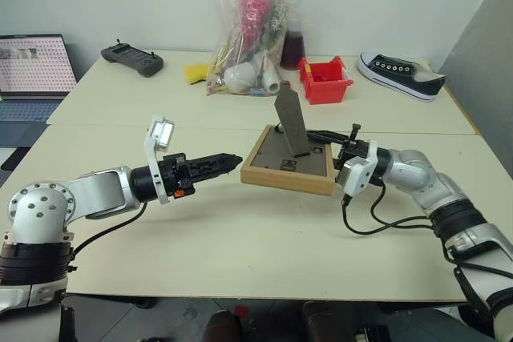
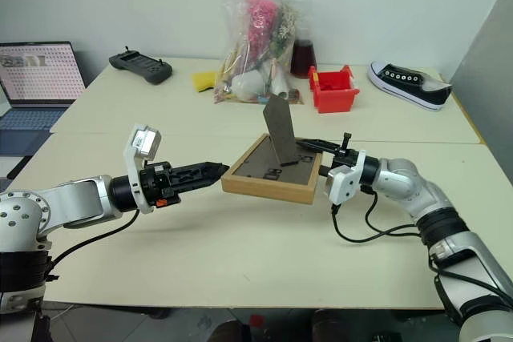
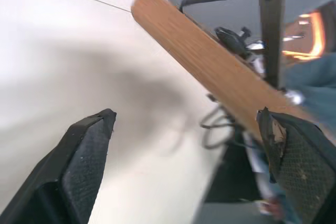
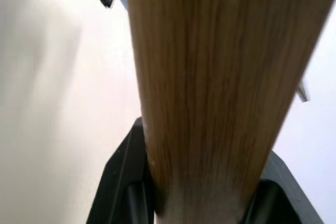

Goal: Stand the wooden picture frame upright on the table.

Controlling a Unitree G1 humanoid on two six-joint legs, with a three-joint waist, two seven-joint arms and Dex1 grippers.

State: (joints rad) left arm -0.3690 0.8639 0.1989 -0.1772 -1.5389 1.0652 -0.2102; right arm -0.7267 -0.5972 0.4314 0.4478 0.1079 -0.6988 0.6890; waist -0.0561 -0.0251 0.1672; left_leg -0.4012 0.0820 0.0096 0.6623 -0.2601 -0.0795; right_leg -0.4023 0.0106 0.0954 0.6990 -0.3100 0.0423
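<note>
- The wooden picture frame (image 1: 290, 162) is held back-up above the middle of the cream surface (image 1: 240, 238): light wood border, dark brown back, easel leg raised.
- Right tool (image 1: 330, 143) is clamped on its right edge.
- Left tool (image 1: 227, 161), fingers apart, sits just left of it.

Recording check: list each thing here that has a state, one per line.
wooden picture frame: back up, tilted, not yet upright
easel leg: folded out, sticking up
left gripper: open, beside the frame
right gripper: shut on the frame's edge
laptop: open, screen on
plastic bag: full
</note>
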